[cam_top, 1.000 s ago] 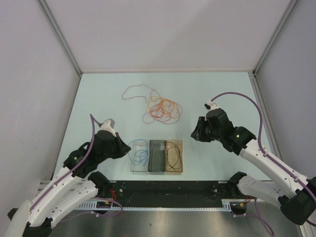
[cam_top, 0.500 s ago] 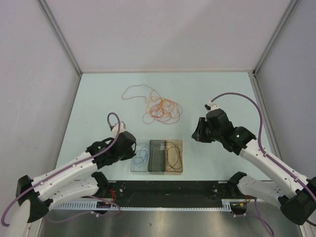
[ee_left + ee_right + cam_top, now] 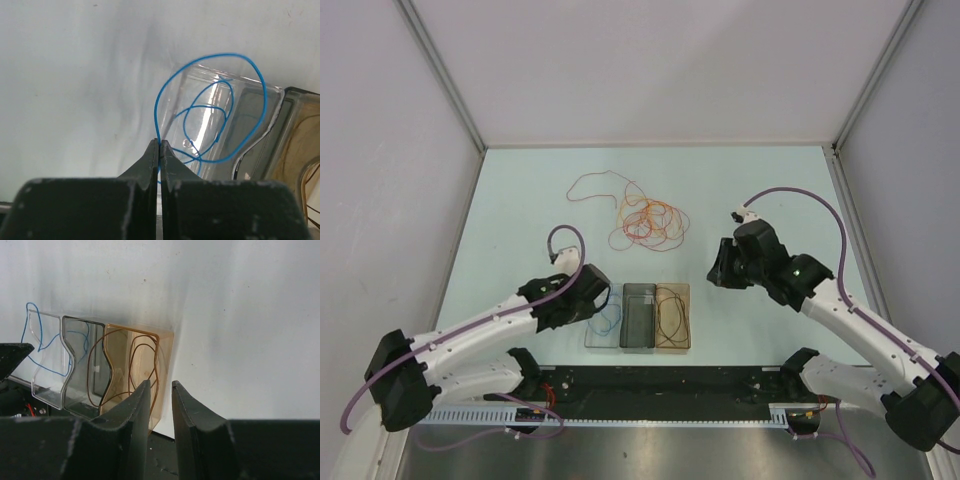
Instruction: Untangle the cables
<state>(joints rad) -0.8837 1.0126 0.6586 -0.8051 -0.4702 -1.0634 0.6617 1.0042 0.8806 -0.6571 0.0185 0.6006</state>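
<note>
Left claw [image 3: 160, 144] pinched fully closed on blue cable [image 3: 230, 54]; cable loops spill over clear bin [image 3: 215, 75] at near tabletop [image 3: 520, 200] edge. Right claw [image 3: 160, 386] slightly parted, gripping nothing, hovers near amber bin [image 3: 167, 347]. Red-orange cable tangle [image 3: 648, 224] lies mid tabletop, apart from both claws

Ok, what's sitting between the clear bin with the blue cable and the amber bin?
A dark grey bin, side by side with both; the top view shows it plainly.
</note>
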